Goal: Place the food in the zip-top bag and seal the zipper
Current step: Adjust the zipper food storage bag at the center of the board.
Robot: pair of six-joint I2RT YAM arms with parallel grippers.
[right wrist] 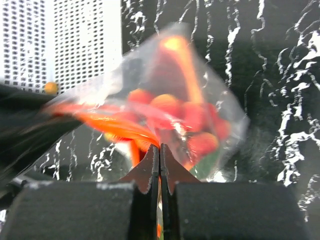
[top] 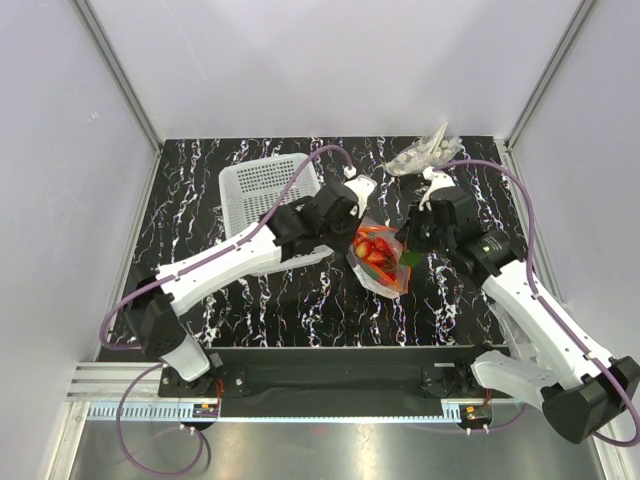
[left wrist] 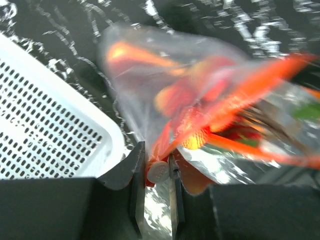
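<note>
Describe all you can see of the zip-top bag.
The zip-top bag is a clear, thin plastic pouch with an orange-red zipper along its mouth. Red round food and a green bit sit inside it. It sits between the two arms, over the black marbled table, right of the white basket. The left gripper and right gripper each pinch the zipper in closed jaws. Whether it rests on the table is unclear.

A black, white-veined marble-look table (top: 300, 322) sits boxed in by plain pale walls (top: 60, 150), with slim aluminium posts (top: 120, 75) at the far corners and a metal rail (top: 110, 382) along the near edge, evenly lit.
</note>
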